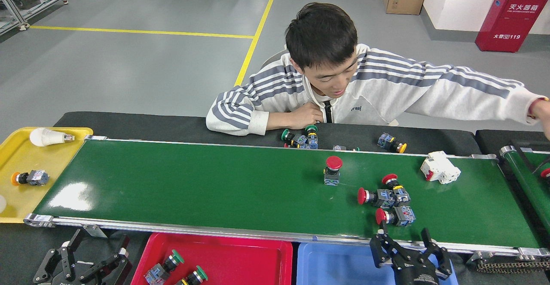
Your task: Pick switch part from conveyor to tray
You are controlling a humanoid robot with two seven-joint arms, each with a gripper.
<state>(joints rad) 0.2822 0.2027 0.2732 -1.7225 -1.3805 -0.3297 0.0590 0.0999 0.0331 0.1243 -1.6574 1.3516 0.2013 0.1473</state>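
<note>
- Lying on the conveyor point(193, 182) toward its right half are four red mushroom-head push-button switches: one upright switch point(332, 171) stands apart, three more sit clustered just right of it.
- Nearest switch point(394, 216) lies on its side, red cap pointing left, grey-blue contact block behind, close to the near rail.
- Right claw point(405, 244) hovers over the near rail just below that switch, fingers spread, holding nothing.
- Left claw point(81, 263) sits low by the red tray point(240, 255), spread apart, empty.
- Blue tray point(335, 265) lies beside the right claw.
- White circuit breaker point(439, 167) rests near the belt's far edge.
</note>
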